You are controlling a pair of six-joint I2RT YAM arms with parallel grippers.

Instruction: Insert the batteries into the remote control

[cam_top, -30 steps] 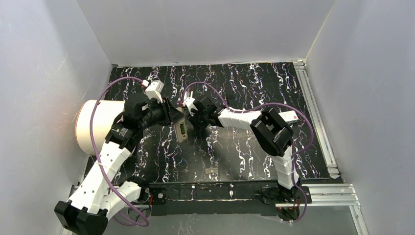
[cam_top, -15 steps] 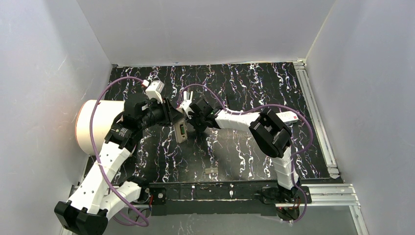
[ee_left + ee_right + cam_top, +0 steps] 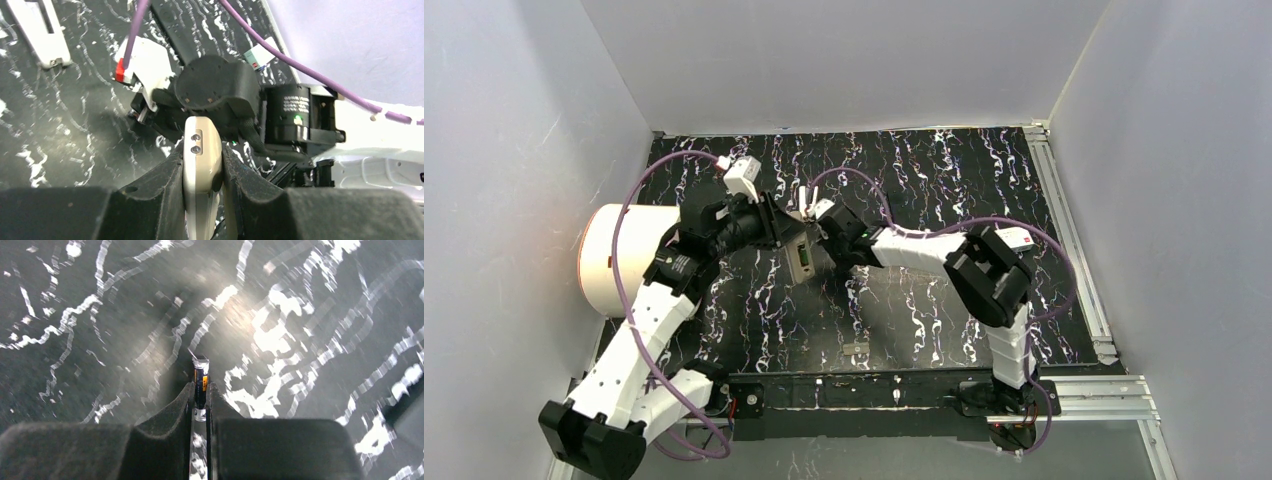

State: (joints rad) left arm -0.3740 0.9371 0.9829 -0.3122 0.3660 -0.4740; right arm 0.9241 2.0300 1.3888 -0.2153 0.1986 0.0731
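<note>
Where the two arms met, at 9 o'clock of the tabletop's point(image 3: 904, 310) middle, one remote point(image 3: 802, 258) and one battery point(image 3: 201, 377) showed. The tabletop was black, marbled with white and purple veins, and pale walls stood around it. One white cylinder point(image 3: 619, 260) lay at its 9 o'clock edge and one small grey piece point(image 3: 856, 349) at 6 o'clock. The left pincer point(image 3: 201, 150) was clenched on the beige remote. The right pincer point(image 3: 201, 387), at the remote's 3 o'clock, grasped the battery, a slim dark cell with an orange patch and a silvery cap.
</note>
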